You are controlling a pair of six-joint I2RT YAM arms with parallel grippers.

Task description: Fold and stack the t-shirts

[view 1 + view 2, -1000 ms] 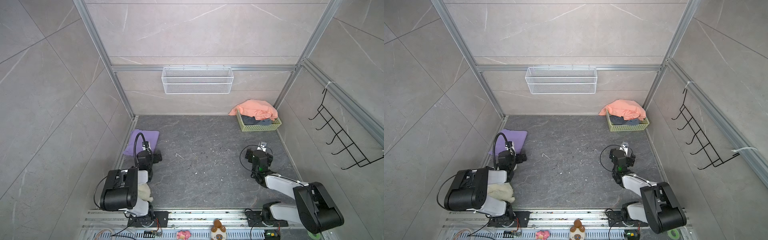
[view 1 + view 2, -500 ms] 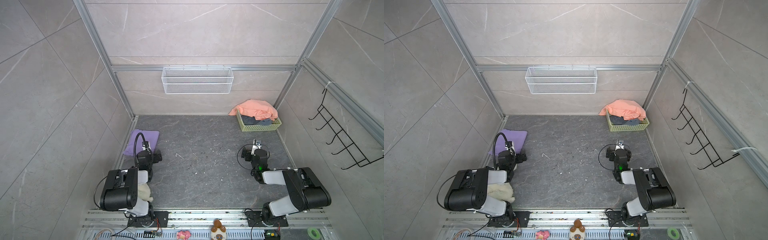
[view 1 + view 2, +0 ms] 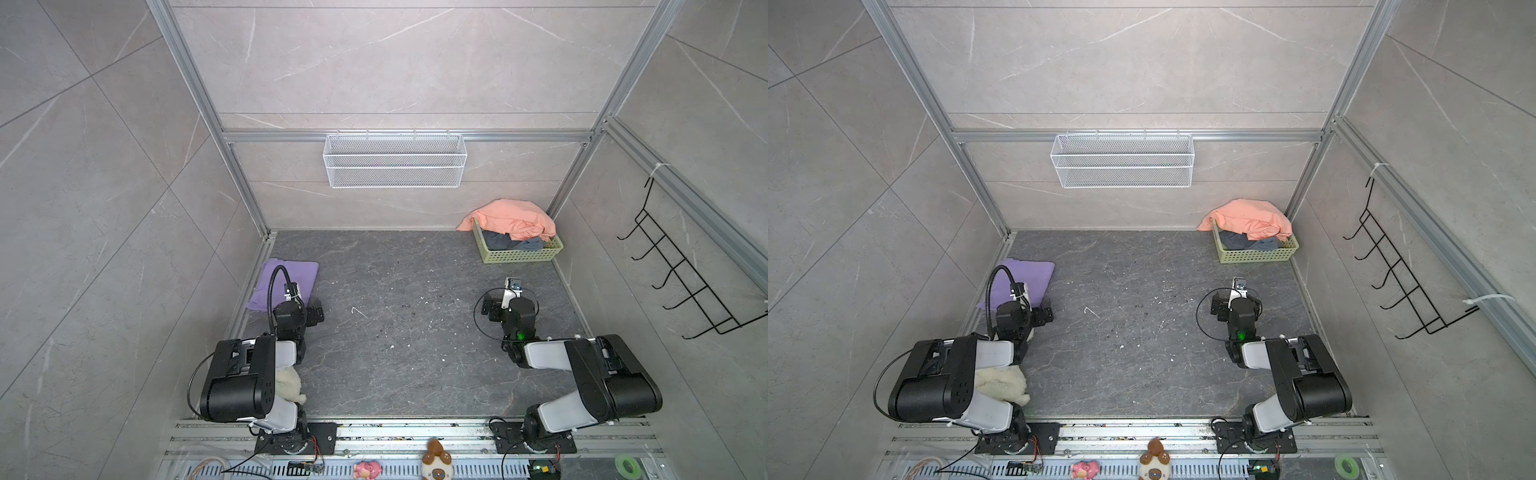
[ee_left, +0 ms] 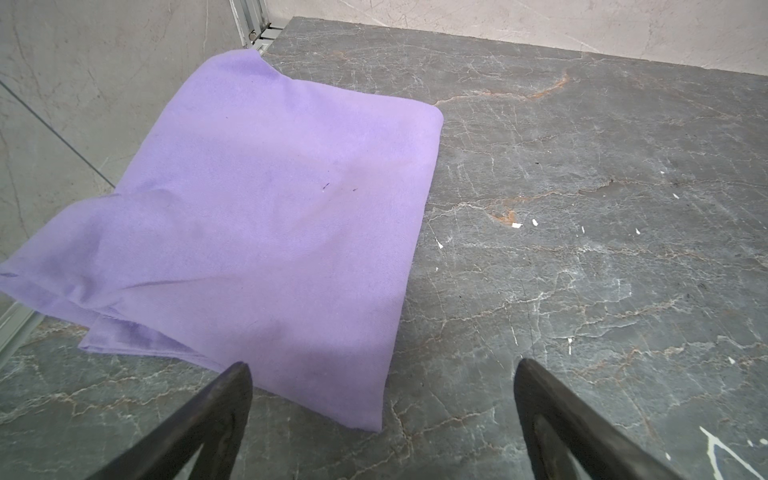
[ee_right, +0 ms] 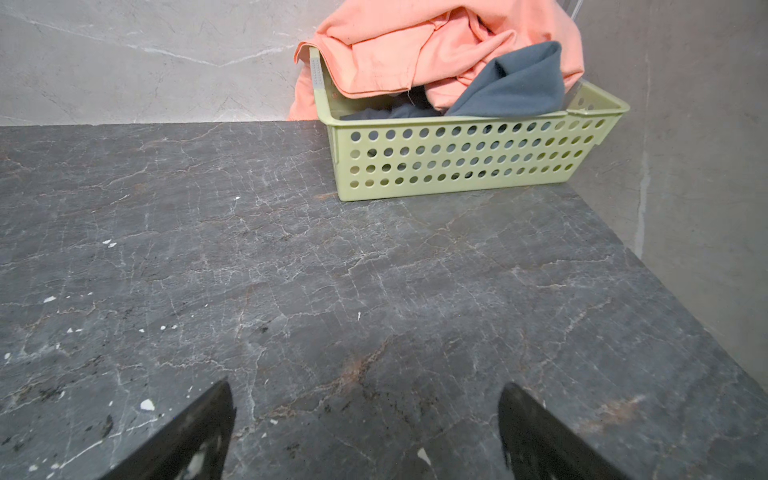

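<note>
Left wrist view, item 1: purple t-shirt (image 4: 257, 216), folded into a rough rectangle. It lies on the dark stone bench (image 4: 582, 208) at the left edge, one side up against the wall. One corner bulges loosely, and no lettering shows. Left fingers (image 4: 208, 415): spread wide, empty, just short of the shirt's near edge, touching nothing.

Right wrist view, item 2: pale green basket (image 5: 457, 158), perforated, in the far right corner of the bench. Contents:
- Orange t-shirt (image 5: 395, 45): crumpled, uppermost, spilling over the rim.
- Grey t-shirt (image 5: 511, 87): bunched beneath the orange one, one fold poking out.

Right fingers (image 5: 199, 428): spread wide, empty, over bare bench, well apart from the basket and facing it.

Both top views, sundries: cream plush toy (image 3: 289, 384) tucked under the left arm, and a white wire shelf (image 3: 395, 160) on the back wall.

Status, as judged: one shirt of three is folded and placed as the base of the stack, and two are unfolded. The step in hand is fetching the next shirt. The next move calls for the right fingers to reach the basket and pinch only the orange cloth, high on its heap. They must lift it clear without dragging the grey one or tipping the basket, then spread it on the open middle of the bench.
</note>
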